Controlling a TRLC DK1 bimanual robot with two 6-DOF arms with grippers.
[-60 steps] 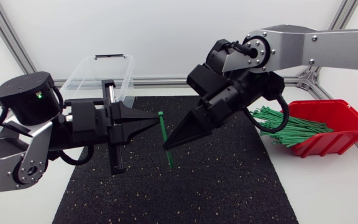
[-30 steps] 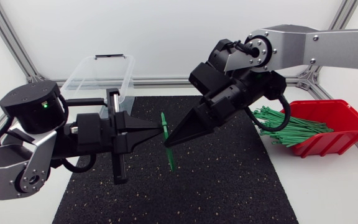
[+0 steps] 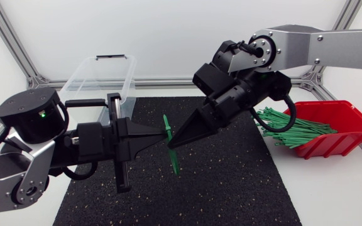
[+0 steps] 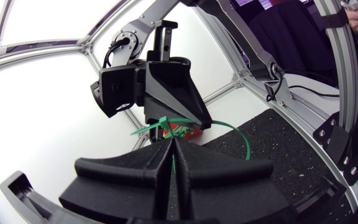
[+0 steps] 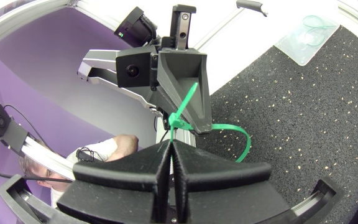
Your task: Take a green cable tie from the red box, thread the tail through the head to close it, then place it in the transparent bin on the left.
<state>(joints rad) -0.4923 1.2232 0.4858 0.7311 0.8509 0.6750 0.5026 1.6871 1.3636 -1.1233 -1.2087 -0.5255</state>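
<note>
red box (image 3: 341,143) at the table's right side, open-topped, holds a loose bundle of green cable ties (image 3: 289,129); many tails stick out over its inner rim toward the black speckled mat (image 3: 231,188). transparent bin (image 3: 80,78) sits at the far left, just off the mat's back corner. from the head view its contents cannot be made out, but the right wrist view shows thin green loops (image 5: 316,23) lying on its floor; their number cannot be told. one green cable tie (image 3: 174,162) is out of the box and held in the air over the middle of the mat, between the two arms and well apart from both containers. left gripper (image 3: 158,133) comes in level from the left, its wedge fingers pressed together with the green strap pinched in the seam at the tips. right gripper (image 3: 175,142) slants down from the right, fingers likewise closed tight with the strap caught at its point. the two tips are nearly touching, the tie crossing between them. from the head view the strap's upper end stands just above the tips and the rest hangs down below them toward the mat. in both wrist views the strap bends away from the pinch in a wide arc to one side; whether tail has entered head cannot be told.
</note>
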